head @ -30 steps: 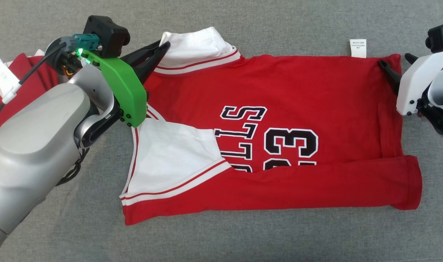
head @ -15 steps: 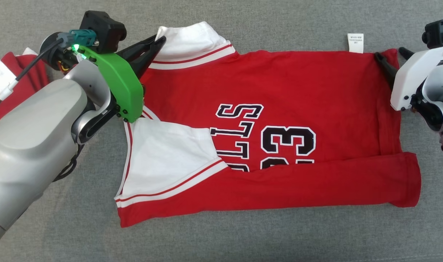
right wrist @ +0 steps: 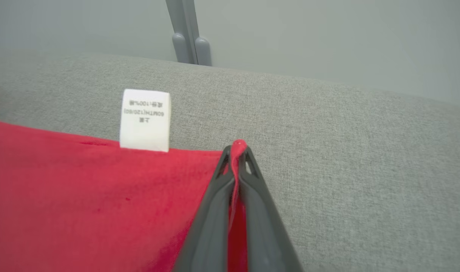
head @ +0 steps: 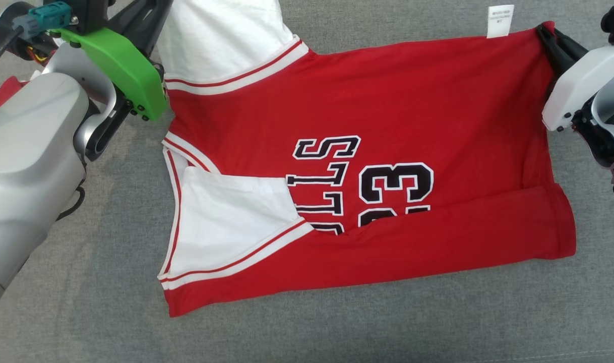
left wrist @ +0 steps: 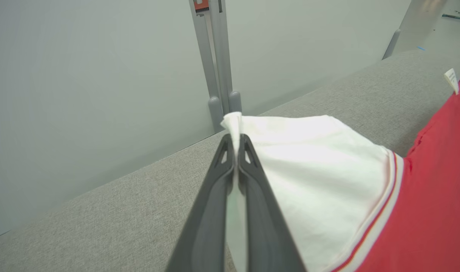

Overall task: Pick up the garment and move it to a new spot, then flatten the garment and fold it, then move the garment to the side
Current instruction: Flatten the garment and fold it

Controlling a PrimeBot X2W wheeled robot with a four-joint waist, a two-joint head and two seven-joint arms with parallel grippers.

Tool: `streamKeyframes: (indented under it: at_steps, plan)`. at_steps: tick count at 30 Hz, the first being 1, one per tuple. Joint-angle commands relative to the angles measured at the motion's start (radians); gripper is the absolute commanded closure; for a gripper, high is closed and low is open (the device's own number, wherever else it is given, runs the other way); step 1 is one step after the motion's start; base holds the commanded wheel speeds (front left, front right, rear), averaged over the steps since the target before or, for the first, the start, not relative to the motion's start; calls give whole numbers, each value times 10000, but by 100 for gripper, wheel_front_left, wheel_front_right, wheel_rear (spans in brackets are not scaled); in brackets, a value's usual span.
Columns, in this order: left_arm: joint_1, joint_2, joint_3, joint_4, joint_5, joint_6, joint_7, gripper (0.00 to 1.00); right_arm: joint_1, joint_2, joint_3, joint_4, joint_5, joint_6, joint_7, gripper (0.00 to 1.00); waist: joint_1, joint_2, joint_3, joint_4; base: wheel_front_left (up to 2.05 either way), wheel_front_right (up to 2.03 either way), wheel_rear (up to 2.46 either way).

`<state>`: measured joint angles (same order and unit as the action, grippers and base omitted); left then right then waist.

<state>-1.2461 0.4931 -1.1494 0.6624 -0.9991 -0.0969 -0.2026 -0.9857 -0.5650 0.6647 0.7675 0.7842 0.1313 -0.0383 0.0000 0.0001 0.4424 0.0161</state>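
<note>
the garment [head: 387, 116], a red jersey with white sleeves and black lettering, is lying spread out on the grey fabric surface [head: 337, 327]. its white care label [head: 500, 21] is sticking out past one long edge.

the right gripper [right wrist: 237, 148] is biting the red corner just beside that label. its two dark fingers are pressing flat together, and a small fold of red cloth is poking out between the tips. nothing else is touching them.

the left gripper [left wrist: 236, 138] is sitting at the other end of the same edge, well apart from the label. its fingers are clamping tight on the tip of a white sleeve [left wrist: 320, 166]. a thin strip of white fabric is running down between them and a little peak is showing past the tips. the sleeve is stretching from the red-and-white trim at the shoulder up to that grip.

the long edge opposite the label is lying folded over onto the body, covering the lower part of the number 23 [head: 395, 191] and the letters beside it. the second white sleeve [head: 226, 227] is resting flat on the jersey, at the end far from the label.
</note>
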Motion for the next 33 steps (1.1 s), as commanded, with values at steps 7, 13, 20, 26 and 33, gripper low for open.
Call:
streamKeyframes:
  at_steps: [7, 13, 20, 26, 33]
  plan:
    - [207, -329, 121, 680, 365, -101, -552, 100, 259, -13, 529, 210, -54, -10, -1186, 100, 0, -1, -304, -26, 0, 0, 0]
    - [714, -142, 84, 525, 555, -225, -625, 100, 584, -230, 886, 157, 322, -10, -1687, 100, 0, -1, -773, 14, 0, 0, 0]
    - [1732, 378, 103, -461, 845, -227, -632, 100, 1252, -413, 1281, -151, 750, -10, -2067, 100, 0, -1, -1386, 73, 0, 0, 0]
    - [2466, 1085, -75, -1536, 911, -38, -541, 100, 1858, -704, 1620, -394, 858, -10, -2216, 100, 0, -1, -1860, 155, 0, 0, 0]
    - [3444, 2076, -509, -3320, 745, 298, 218, 100, 2759, -1105, 2030, -1084, 1331, -10, -2269, 100, 0, -1, -2354, 183, 0, 0, 0]
